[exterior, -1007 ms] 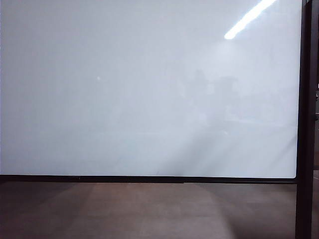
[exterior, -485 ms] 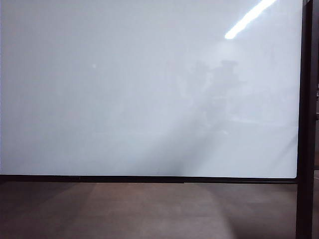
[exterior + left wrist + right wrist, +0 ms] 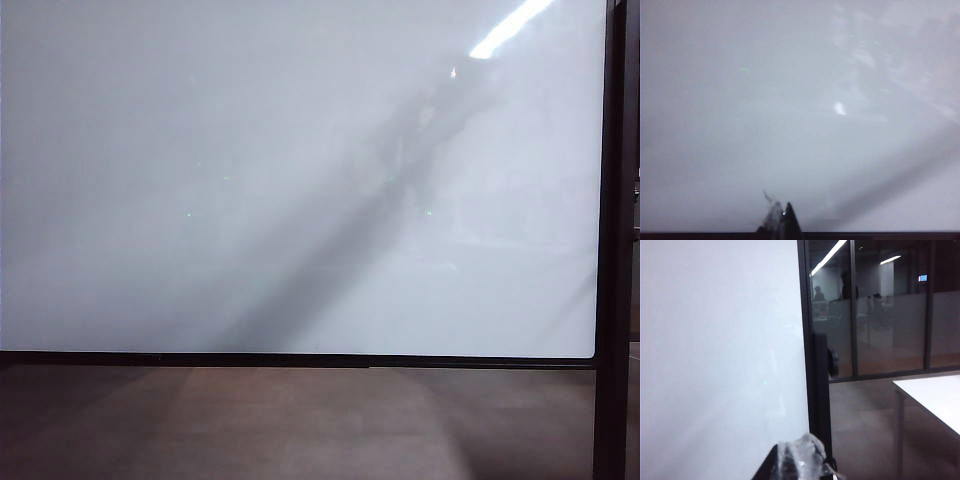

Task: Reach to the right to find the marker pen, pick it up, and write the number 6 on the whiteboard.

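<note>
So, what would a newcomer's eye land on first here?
The very large glossy white whiteboard with thin black frame fills the exterior view, unmarked, a grey diagonal shadow crossing it. The right end effector, shut, sits low by the board's black upright post; the left end effector faces the board.

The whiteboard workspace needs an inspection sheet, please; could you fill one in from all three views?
Surface: whiteboard blank and glossy, with reflections and a diagonal shadow.
Job's things: marker pen nothing seen; number 6 nothing seen.
Clutter: nothing seen.
Grippers: left gripper tip near the board's lower edge, state unclear; right gripper shut, beside the board's black frame.
Cables: nothing seen.
Surroundings: glass partition, white table.
</note>
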`<state>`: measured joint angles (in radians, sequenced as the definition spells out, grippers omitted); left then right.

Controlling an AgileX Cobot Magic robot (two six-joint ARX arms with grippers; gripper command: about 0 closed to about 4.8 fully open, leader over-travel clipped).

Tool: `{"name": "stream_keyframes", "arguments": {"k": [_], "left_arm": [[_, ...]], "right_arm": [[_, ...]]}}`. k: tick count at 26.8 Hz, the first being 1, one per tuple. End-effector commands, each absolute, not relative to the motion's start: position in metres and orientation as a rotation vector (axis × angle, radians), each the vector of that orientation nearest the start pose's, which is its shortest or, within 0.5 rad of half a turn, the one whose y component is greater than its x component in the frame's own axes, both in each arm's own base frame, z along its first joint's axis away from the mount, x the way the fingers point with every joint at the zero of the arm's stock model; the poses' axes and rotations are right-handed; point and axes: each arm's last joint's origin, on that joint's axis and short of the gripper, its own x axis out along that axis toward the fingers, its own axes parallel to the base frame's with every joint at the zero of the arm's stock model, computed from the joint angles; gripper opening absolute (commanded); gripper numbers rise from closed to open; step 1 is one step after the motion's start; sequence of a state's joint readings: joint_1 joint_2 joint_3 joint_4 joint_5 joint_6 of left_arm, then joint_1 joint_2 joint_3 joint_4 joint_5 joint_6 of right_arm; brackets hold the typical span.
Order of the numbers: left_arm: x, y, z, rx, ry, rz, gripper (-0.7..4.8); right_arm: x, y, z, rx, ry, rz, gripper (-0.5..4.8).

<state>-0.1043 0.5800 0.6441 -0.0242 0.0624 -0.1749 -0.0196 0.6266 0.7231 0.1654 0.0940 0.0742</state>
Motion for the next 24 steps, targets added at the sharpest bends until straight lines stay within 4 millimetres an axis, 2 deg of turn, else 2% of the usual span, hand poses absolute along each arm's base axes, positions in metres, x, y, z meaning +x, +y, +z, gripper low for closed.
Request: {"name": "stream_keyframes", "arguments": {"k": [1,4,9,17,22,24], "left_arm": [[0.153,-0.027,0.345,-0.185,-0.023,-0.277,-0.05],[0.17,-0.042,0.356,-0.182,0.01,-0.383,-0.05],[0.186,-0.071,0.368,-0.158,0.059,-0.529,-0.05],[0.183,-0.121,0.374,-0.067,0.078,-0.694,-0.05],[0.181,-0.137,0.369,-0.06,0.106,-0.752,-0.05],[0.182,-0.14,0.369,-0.059,0.104,-0.76,-0.05]], "right_arm": [[0.159,-0.006,0.379,0.055,-0.297,-0.113,-0.07],[0.18,-0.007,0.381,0.04,-0.291,-0.114,-0.06],[0.21,-0.013,0.368,0.035,-0.243,-0.132,-0.06],[0.239,-0.03,0.345,0.024,-0.149,-0.156,-0.06],[0.248,-0.045,0.334,0.019,-0.101,-0.188,-0.06],[0.253,-0.053,0.33,0.009,-0.111,-0.143,-0.05]]}}
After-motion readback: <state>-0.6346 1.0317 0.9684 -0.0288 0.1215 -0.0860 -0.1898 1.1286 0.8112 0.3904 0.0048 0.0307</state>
